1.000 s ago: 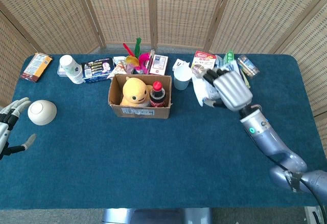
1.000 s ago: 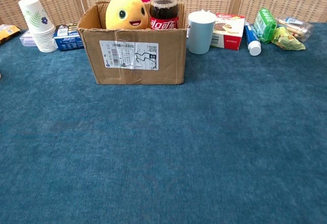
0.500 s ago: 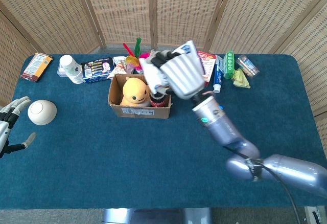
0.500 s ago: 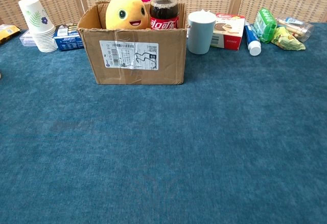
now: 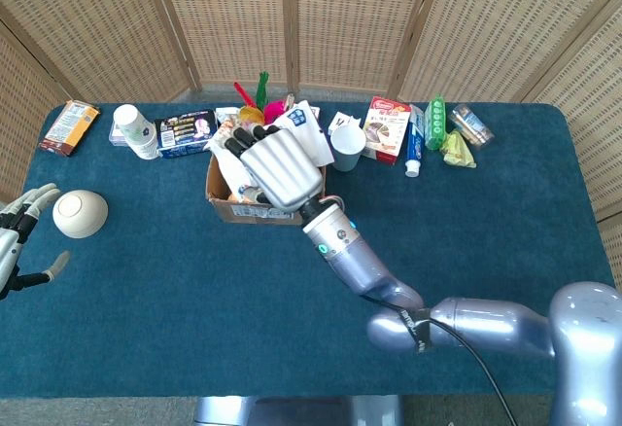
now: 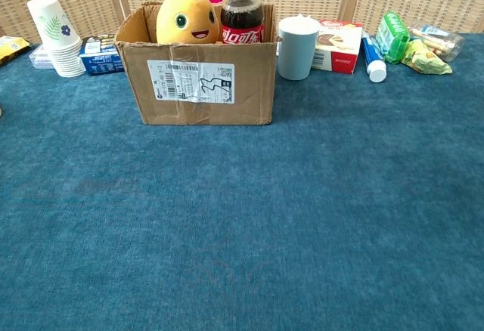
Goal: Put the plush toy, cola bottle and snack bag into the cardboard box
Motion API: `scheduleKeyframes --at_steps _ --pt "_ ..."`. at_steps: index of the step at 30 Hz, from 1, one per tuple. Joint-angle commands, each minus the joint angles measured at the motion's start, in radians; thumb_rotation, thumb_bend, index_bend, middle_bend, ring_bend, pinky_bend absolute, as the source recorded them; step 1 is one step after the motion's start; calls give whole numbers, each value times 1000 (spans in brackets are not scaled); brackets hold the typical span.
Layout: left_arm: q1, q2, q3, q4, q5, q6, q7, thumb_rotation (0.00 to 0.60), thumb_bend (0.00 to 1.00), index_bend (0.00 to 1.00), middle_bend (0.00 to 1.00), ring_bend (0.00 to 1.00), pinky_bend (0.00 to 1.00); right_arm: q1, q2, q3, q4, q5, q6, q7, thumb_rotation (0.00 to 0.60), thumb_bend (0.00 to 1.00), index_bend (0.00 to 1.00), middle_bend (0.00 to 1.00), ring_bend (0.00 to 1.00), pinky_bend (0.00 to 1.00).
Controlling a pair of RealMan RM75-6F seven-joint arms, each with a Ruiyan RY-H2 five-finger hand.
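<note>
Right hand hangs over the cardboard box, fingers gripping the white snack bag. Plush toy and cola bottle stand inside — left hand, fingers spread, idles far left of the box.

Head view: the right hand covered most of the cardboard box, hiding the plush toy and cola bottle; only the front wall showed. The snack bag was largely masked by the fingers, so its print was unreadable. The left hand was cut off by the left edge. Chest view: neither hand appeared; the box wall hid the lower plush toy and cola bottle, whose cap ran off the top.
</note>
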Motion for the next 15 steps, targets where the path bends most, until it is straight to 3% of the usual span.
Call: scheduleKeyframes --at_steps 1,8,15 --pt "-2 -1 0 0 -2 -4 3 600 420 0 0 0 113 27 -41 18 13 34 18 -19 600 420 514 472 367 551" --pt "-6 -5 -1 9 -10 -16 0 600 420 0 0 0 113 72 -146 34 59 63 48 0 600 419 514 472 354 539" --pt "-11 -7 -1 16 -13 -27 -6 600 420 0 0 0 113 64 -158 48 90 49 46 75 600 418 515 472 354 538"
